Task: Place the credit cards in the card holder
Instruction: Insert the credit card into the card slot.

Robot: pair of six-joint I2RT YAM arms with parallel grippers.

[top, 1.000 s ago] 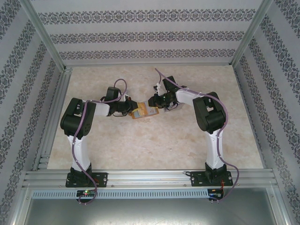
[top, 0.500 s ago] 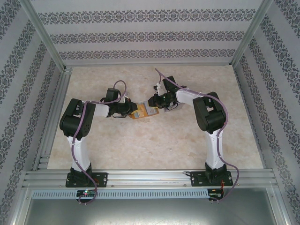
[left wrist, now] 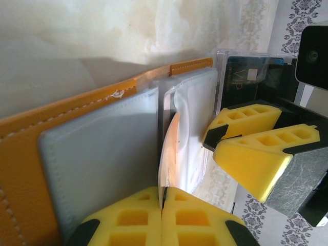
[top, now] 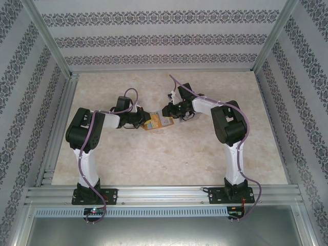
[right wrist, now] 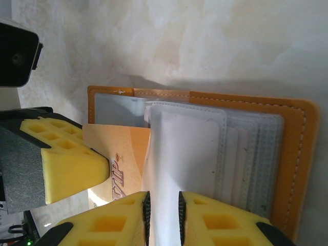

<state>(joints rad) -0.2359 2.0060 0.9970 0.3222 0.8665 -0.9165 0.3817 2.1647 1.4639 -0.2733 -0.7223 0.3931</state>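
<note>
Open card holder [top: 155, 122] at mid-table, its long axis running across between the arms, with the left gripper [left wrist: 162, 205] at its left end and the right gripper [right wrist: 163, 202] at its right, equally near. The left jaws clamp an orange printed card; the right jaws stand part open over a pale inner leaf [right wrist: 179, 148]. Positions almost exactly match those a second earlier.

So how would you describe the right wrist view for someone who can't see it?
An open orange wallet lies on a pale table, its clear sleeves showing. At the bottom, the right tool holds its yellow foam fingers apart over one sleeve; from the left, the left tool sits over an orange card printed VIP.
</note>
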